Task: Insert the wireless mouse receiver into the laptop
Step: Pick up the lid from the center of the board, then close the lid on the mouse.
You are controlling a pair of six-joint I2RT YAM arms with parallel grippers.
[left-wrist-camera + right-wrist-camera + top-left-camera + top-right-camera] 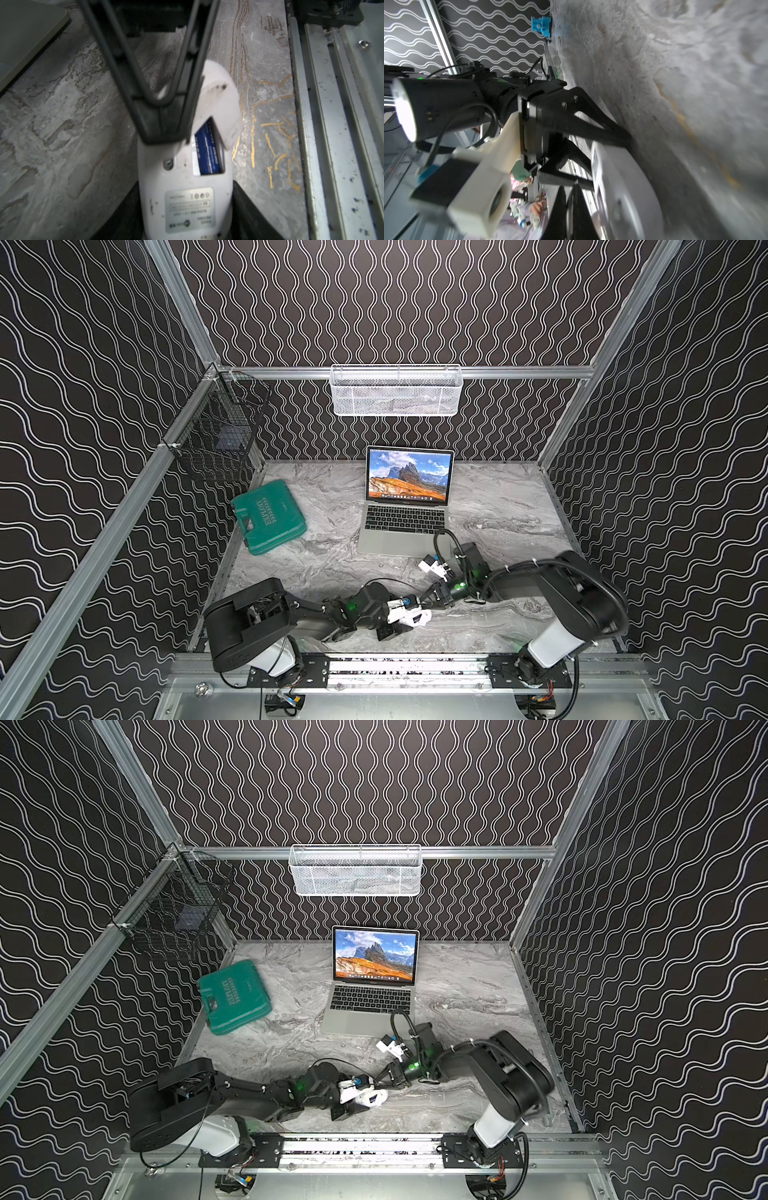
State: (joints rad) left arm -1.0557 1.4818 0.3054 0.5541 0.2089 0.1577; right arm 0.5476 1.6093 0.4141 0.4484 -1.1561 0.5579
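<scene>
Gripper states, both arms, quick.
Left gripper: closed on the wireless mouse.
Right gripper: closed, tips at the mouse's open underside compartment; whether it pinches anything cannot be told.

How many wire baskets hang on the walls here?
2. A white mesh basket hangs on the back rail above the silver laptop; a black wire basket hangs on the side rail near the green plastic case.
</scene>
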